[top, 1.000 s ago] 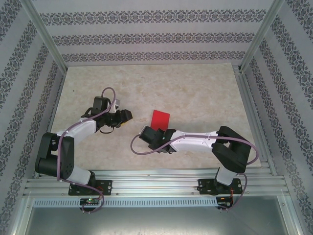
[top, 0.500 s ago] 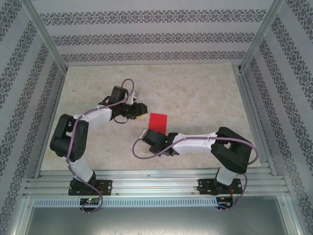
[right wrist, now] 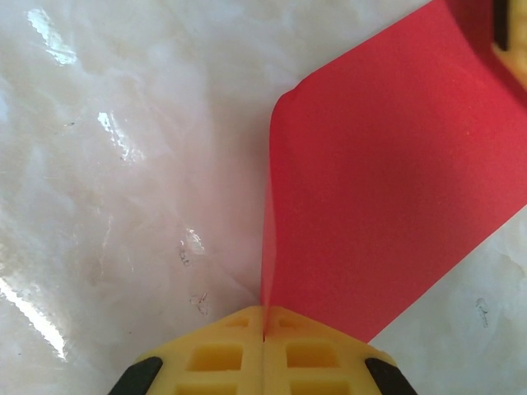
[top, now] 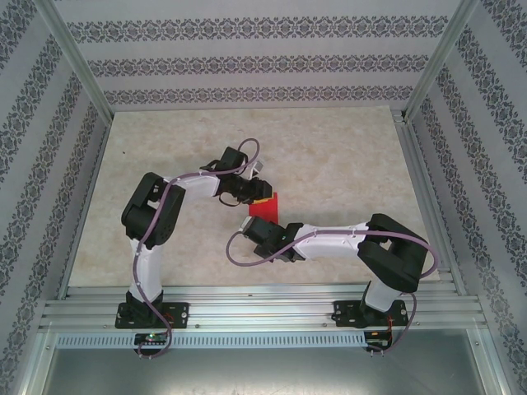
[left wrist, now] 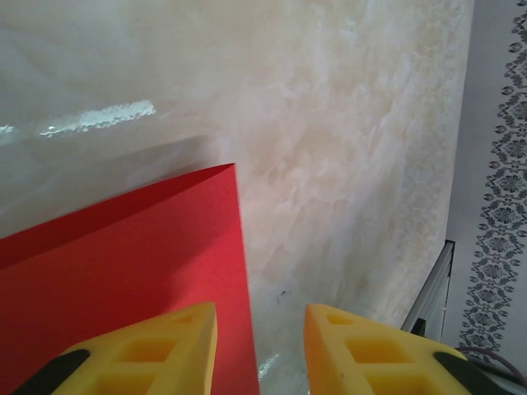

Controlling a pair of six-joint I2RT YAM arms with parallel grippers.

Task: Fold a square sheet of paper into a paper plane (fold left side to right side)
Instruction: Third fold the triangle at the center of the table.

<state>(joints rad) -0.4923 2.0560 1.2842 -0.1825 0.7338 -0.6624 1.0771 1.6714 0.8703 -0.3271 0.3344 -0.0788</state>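
Near the middle of the marbled bench (top: 346, 164), a folded red paper sheet (top: 268, 206) lies between the two arms, one corner pinched in the fully closed right claw (right wrist: 263, 317), while the left claw (left wrist: 259, 311) hovers partly open, empty, straddling another edge.

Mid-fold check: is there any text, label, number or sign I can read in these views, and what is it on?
No readable text in any view.
red paper: plain, no print.
wall covering: ornamental pattern, no letters.
yellow claw fingers: no markings.
small board at the left arm's base: any marking is too small to read.
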